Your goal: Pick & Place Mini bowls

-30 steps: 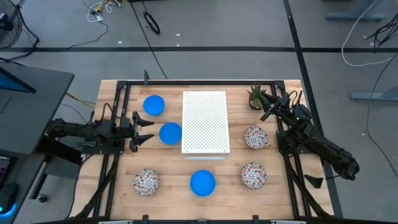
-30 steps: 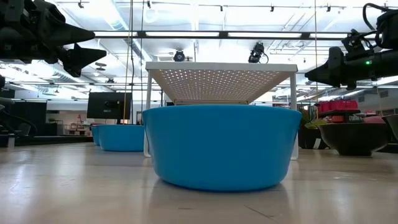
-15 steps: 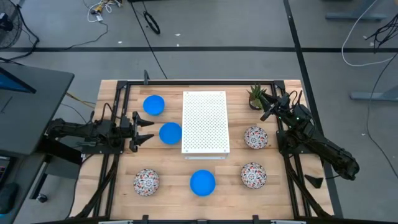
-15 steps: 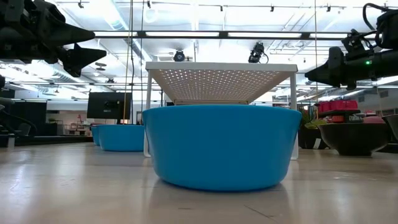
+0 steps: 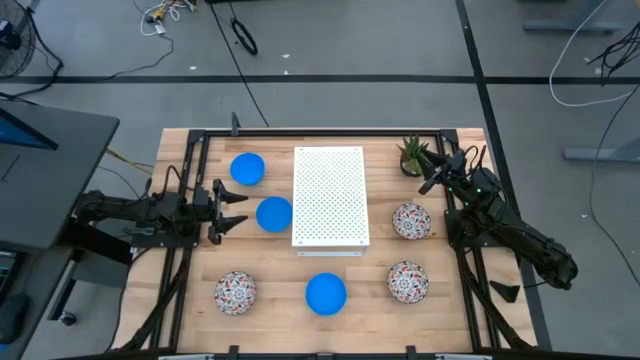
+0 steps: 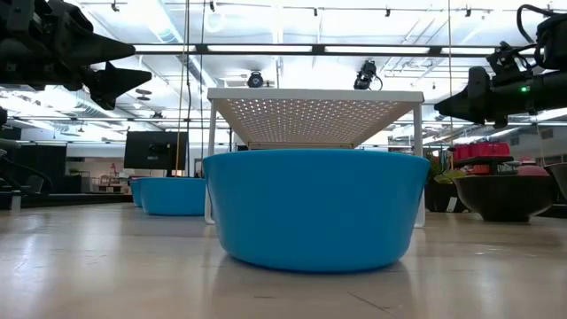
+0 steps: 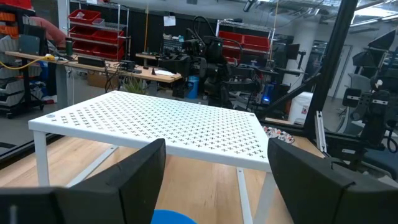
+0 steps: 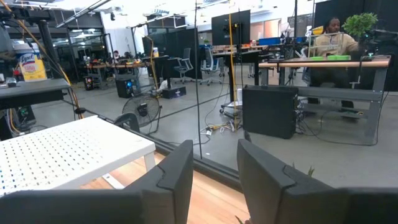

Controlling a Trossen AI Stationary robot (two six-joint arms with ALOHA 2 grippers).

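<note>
The left end effector, fingers spread and empty, is hovering just beside a blue mini bowl near the perforated board; descending off-centre risks knocking it against the board. The right end effector, partly open and empty, is waiting near the plant.

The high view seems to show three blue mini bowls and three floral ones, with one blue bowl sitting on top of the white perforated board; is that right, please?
Not quite. The high view shows nothing on the white perforated board. The three blue mini bowls sit on the wooden table, two to the board's left and one in front of it. The three floral mini bowls are there as you say.
</note>
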